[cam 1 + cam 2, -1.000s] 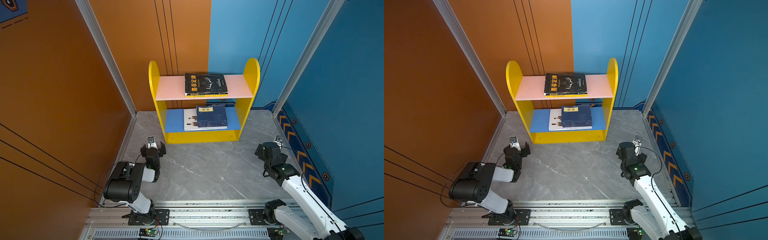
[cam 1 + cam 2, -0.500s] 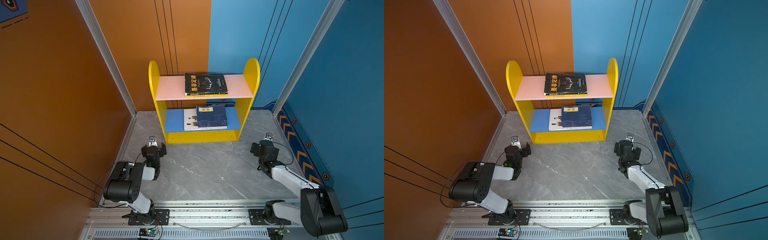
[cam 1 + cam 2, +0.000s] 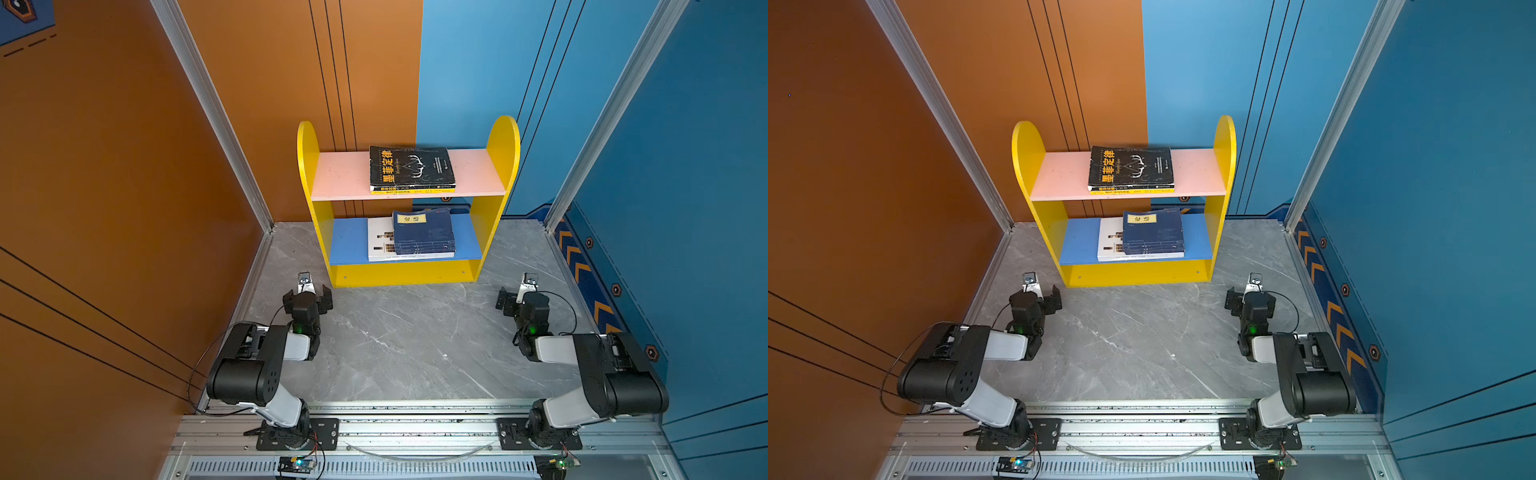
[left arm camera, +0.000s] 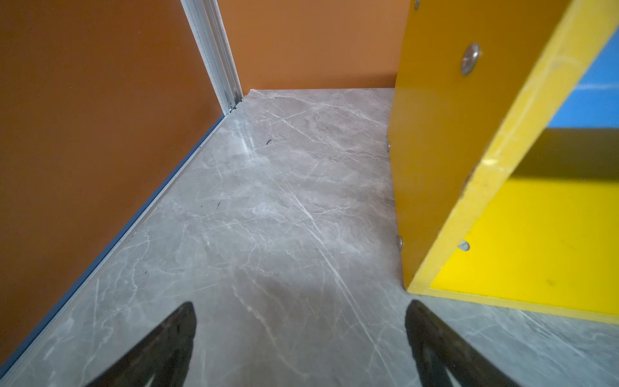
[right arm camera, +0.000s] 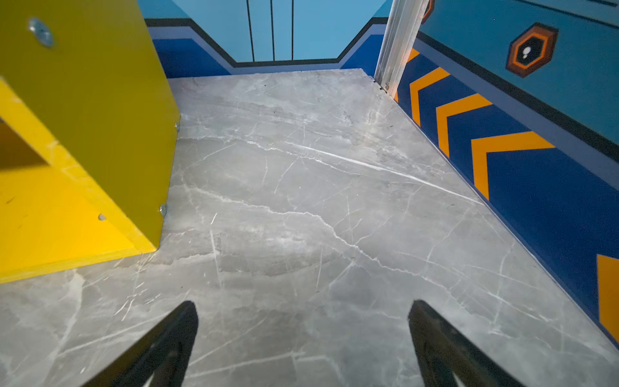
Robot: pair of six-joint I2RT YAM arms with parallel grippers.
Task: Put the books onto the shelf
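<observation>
The shelf stands at the back of the grey floor. On its pink upper board lies a black book with orange characters, with a yellow-edged book under it. On the blue lower board navy books are stacked on a white book. My left gripper is open and empty, low over the floor by the shelf's left foot. My right gripper is open and empty by the shelf's right foot.
An orange wall closes the left side. A blue wall with orange chevrons closes the right. The aluminium rail with both arm bases runs along the front. Bare marble floor lies between the grippers.
The right arm has folded back, its elbow now tucked over its base, while its gripper stayed near the shelf's right foot. The left arm has hardly moved. Both grippers stayed open.
</observation>
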